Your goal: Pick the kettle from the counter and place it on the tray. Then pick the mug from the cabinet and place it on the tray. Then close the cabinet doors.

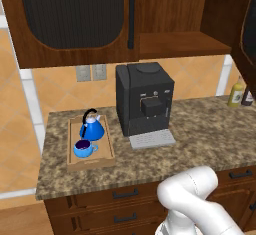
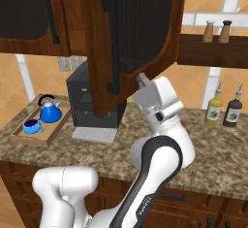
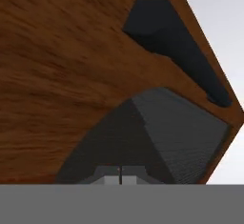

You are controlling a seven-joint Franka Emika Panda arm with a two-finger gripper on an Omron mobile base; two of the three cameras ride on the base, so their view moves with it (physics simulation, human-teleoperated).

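gripper: fingers pressed together, holding nothing, tips right against the ribbed black panel of the right cabinet door | left cabinet door: far off beyond it | kettle and mug: on tray, well below and away from gripper, on counter | writing: faint lettering on the arm's link, unreadable

The arm reaches up, elbow bent, its end effector shut.
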